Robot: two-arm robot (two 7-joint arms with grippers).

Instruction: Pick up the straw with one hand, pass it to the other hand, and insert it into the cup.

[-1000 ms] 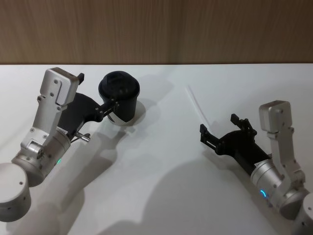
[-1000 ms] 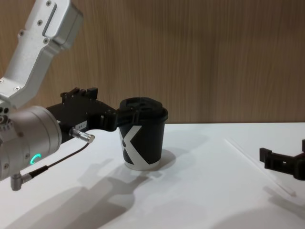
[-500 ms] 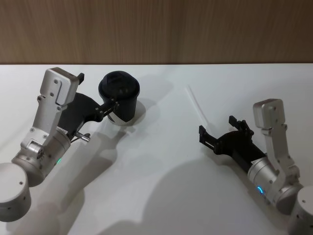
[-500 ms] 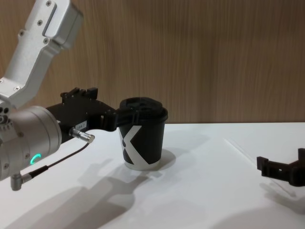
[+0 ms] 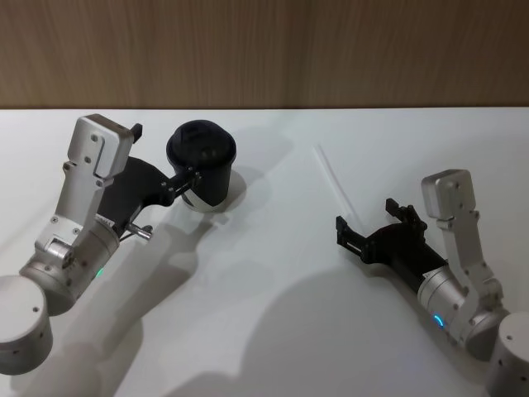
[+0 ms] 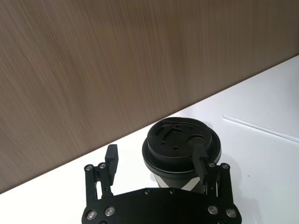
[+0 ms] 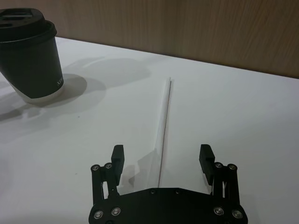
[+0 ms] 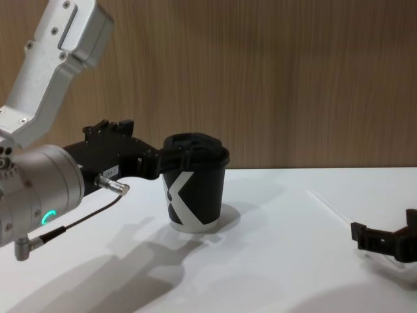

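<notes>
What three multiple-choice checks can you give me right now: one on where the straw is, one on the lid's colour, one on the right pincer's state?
1. Where is the straw?
A. in the cup
B. flat on the table, ahead of the right pincer
C. lifted off the table

2. What colour is the cup's lid?
A. white
B. red
C. black

3. How is the right pincer?
A. open, holding nothing
B. shut on the straw
C. shut on the cup

Answers: 1 B, the right wrist view shows it lying on the white surface; 2 C, the left wrist view shows a black lid; 3 A, its fingers stand apart, neither touching the straw. The left pincer sits open at the cup.
</notes>
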